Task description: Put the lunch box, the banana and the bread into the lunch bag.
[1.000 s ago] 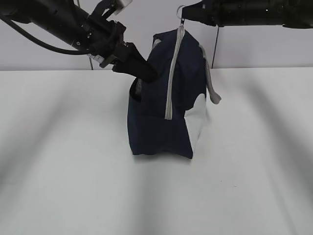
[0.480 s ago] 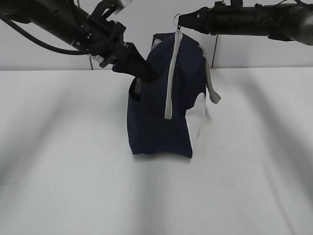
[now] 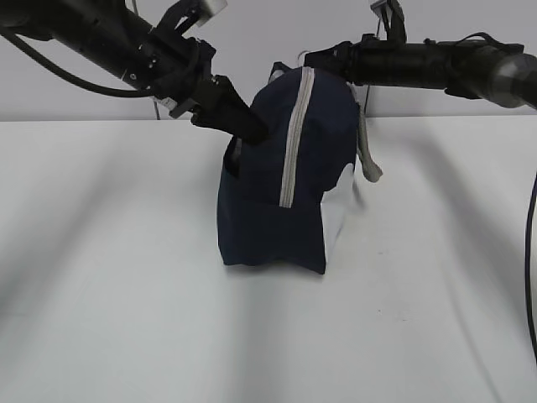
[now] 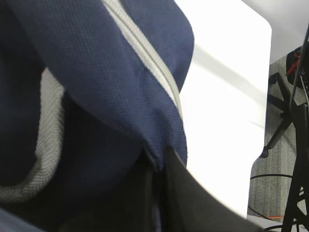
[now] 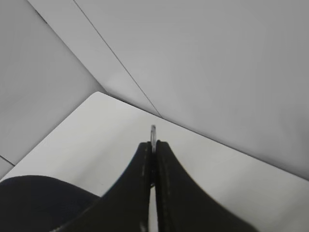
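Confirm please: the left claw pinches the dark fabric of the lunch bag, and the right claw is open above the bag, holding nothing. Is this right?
Not fully. The right claw is not open: the right wrist view shows it shut on the metal ring pull of the zipper. The left claw does pinch the lunch bag fabric.

Both arms are matte black tubes with chunky jointed wrist housings. The left arm (image 3: 109,38) carries a thick black cable looping beneath it and a small white block under the wrist. The right arm (image 3: 436,63) is slimmer, with thin cables along it. Each end effector (image 5: 153,169) has smooth, tapered black fingers (image 5: 171,193).
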Controlling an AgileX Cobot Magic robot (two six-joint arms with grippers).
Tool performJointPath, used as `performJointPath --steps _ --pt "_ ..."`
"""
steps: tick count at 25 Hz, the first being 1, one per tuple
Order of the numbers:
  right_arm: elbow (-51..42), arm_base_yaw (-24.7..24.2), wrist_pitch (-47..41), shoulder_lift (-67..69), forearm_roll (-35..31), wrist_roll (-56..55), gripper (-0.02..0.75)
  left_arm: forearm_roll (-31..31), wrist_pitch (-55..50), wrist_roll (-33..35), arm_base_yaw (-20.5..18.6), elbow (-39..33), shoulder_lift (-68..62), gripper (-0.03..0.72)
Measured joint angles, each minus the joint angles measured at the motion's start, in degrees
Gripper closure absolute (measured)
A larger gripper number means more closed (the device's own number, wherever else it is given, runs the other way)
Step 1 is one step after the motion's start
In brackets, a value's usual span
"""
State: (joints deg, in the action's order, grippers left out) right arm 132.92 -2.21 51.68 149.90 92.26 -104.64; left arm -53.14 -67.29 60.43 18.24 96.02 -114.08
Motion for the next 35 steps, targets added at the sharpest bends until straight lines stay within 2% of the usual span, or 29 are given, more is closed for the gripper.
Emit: performJointPath --steps 6,12,14,16,19,21,24,27,31,35 --pt "0.34 -0.12 1.59 1.07 -0.23 -1.27 0.754 0.21 -0.48 0.32 0.00 -0.05 0.00 0.687" --pt "3.31 -0.21 5.83 1.07 4.70 -7.12 0.754 0.15 -1.03 -0.76 0.00 -0.05 0.00 0.678" --pt "3.41 -0.33 7.47 1.07 6.37 -7.91 0.754 -0.08 -1.17 -2.60 -0.05 -0.05 0.00 0.639" --pt "3.42 -0.33 8.39 0.79 8.31 -9.17 0.754 -1.66 -1.68 -3.49 -0.40 -0.05 0.00 0.561" --pt "3.50 -0.33 9.99 0.02 10.44 -10.41 0.754 -3.63 -1.84 -3.83 -1.50 -0.05 0.19 0.407" --pt "3.50 -0.33 11.03 -0.50 11.65 -11.24 0.754 -5.13 -1.84 -4.08 -3.01 -0.05 0.98 0.352" --pt "3.50 -0.33 12.74 -0.60 12.34 -12.42 0.754 -9.16 1.20 -6.60 -5.18 -0.05 2.43 0.325" --pt "3.50 -0.20 14.56 -0.60 12.59 -12.97 0.754 -11.49 8.34 -8.84 -5.57 0.00 2.85 0.319" --pt "3.50 -0.11 15.49 -0.84 12.79 -13.26 0.754 -12.15 16.72 -10.37 -3.80 0.00 2.85 0.307" --pt "3.50 -0.08 15.59 -1.62 13.00 -13.35 0.754 -17.83 23.66 -10.49 -1.95 0.00 0.68 0.269"
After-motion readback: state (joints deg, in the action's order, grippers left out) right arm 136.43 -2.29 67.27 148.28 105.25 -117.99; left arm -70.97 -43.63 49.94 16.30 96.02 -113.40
